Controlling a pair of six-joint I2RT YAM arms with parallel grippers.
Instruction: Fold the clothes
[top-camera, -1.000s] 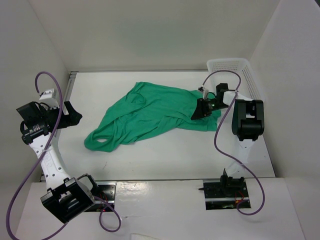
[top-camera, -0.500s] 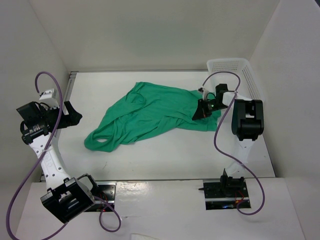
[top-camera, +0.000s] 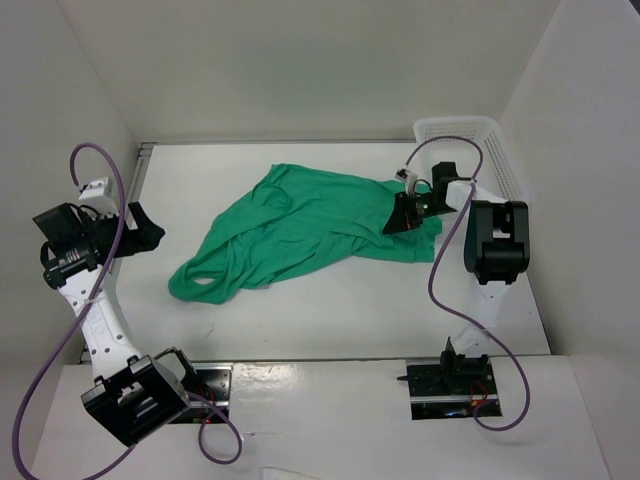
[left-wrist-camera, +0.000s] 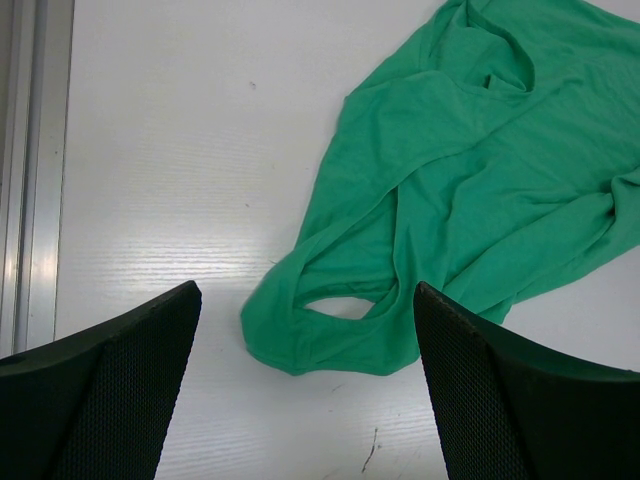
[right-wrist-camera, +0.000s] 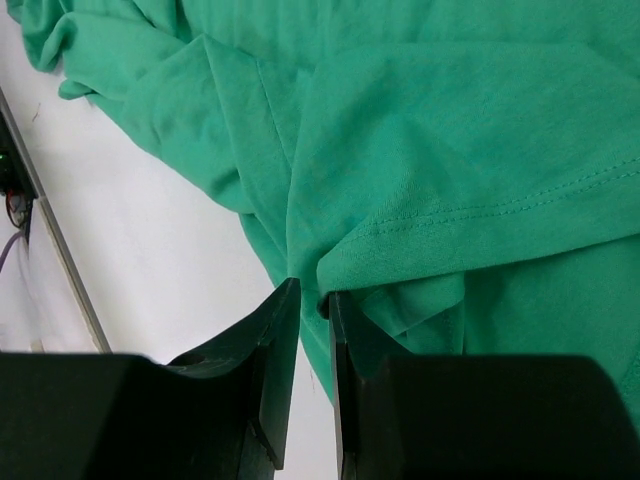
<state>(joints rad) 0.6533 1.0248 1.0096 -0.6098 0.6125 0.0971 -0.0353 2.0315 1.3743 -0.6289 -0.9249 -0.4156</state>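
White surface (top-camera: 330, 310), top view. An emerald-green T-shirt (top-camera: 300, 225) lies crumpled across its middle, stretched from about 8 o'clock, where a looped opening rests flat on the surface, toward 2 o'clock, where the fabric bunches in folds. A white mesh basket (top-camera: 455, 125) stands in the corner at about 1 o'clock, near the bunched end. A metal strip (left-wrist-camera: 20, 150) borders the 9 o'clock edge.

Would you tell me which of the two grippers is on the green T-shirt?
The right gripper: its jaws stand narrow, pinching a fold of the green T-shirt, while the left gripper hangs wide open, clear of it.
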